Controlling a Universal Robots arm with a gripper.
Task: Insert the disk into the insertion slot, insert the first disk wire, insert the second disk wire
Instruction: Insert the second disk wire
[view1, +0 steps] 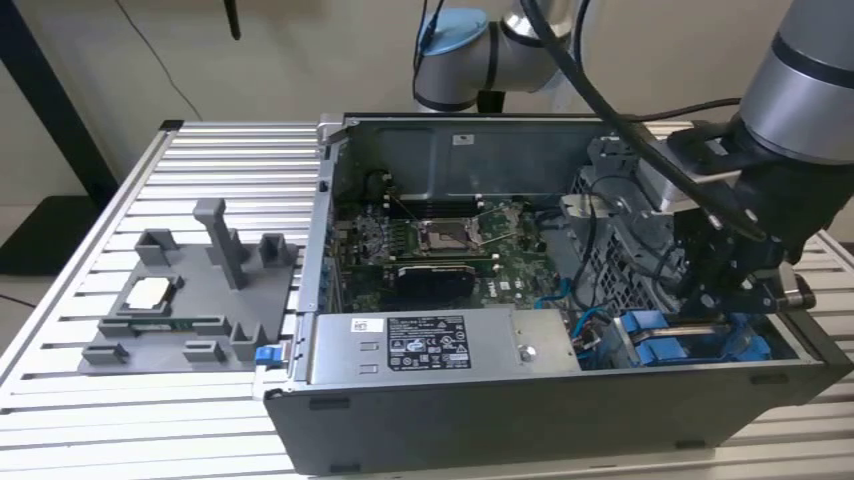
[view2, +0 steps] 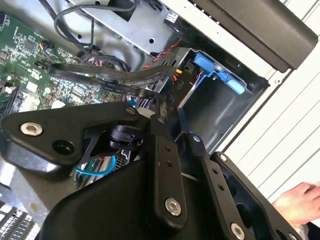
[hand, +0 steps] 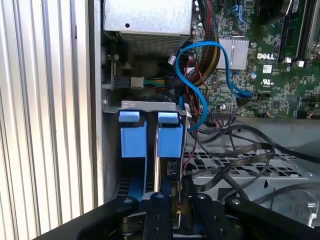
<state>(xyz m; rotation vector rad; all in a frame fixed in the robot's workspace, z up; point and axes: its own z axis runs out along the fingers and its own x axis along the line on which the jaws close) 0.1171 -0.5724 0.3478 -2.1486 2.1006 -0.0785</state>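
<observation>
Inside the case, at the exterior view's right: the arm (view1: 801, 90) reaches down from above, its black gripper (view1: 721, 300) lowered into the corner beside the power-supply box (view1: 427, 345).
Gripper pose: fingers point straight down into the drive bay; in the first wrist view the gripper (hand: 172, 200) sits directly over the blue carriers.
Gripper state: the fingers (view2: 165, 165) lie close together on a thin dark edge in the second wrist view; whether they actually pinch it cannot be told.
Disk: the disk (hand: 169, 142) stands on edge in its bright blue carrier, already down in the bay, with a second blue carrier (hand: 133, 137) just beside it.
Insertion slot: the insertion slot (hand: 112, 105), grey metal, holds both carriers near the case wall.
Wires: a blue cable (hand: 200, 75) loops from the motherboard (hand: 270, 60) toward the bay; black flat cables (hand: 235, 150) lie across the perforated cage.
Bystander: a hand (view2: 295, 202) rests outside the case on the ribbed table (view1: 214, 180).
Fixture: the grey tray (view1: 180, 300) sits well apart, at the exterior view's left.
</observation>
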